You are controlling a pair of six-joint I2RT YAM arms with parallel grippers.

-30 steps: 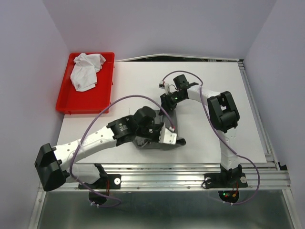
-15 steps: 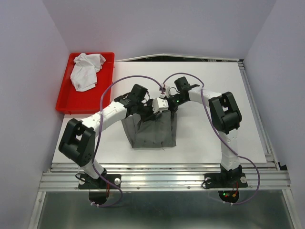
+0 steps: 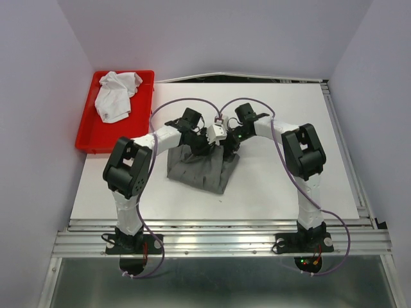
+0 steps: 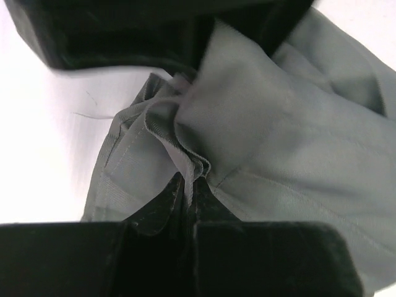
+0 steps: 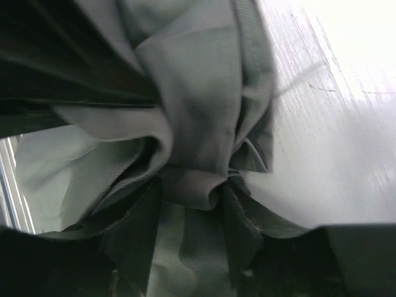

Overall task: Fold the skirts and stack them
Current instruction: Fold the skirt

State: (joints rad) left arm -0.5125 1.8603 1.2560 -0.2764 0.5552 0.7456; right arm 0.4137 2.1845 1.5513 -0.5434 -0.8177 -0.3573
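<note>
Top external: left end effector [image 3: 207,147] and right end effector [image 3: 229,149], nearly touching, each clamp closed on the bunched dark grey skirt [image 3: 199,172], which drapes beneath them onto the table [image 3: 289,186].

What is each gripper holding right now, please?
The left gripper is closed, pinching the dark grey skirt.
The right gripper is closed on the same skirt's bunched cloth.

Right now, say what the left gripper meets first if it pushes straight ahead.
The left gripper is shut on the dark grey skirt, so that cloth comes first; just beyond, probably the right gripper, depth unclear.
</note>
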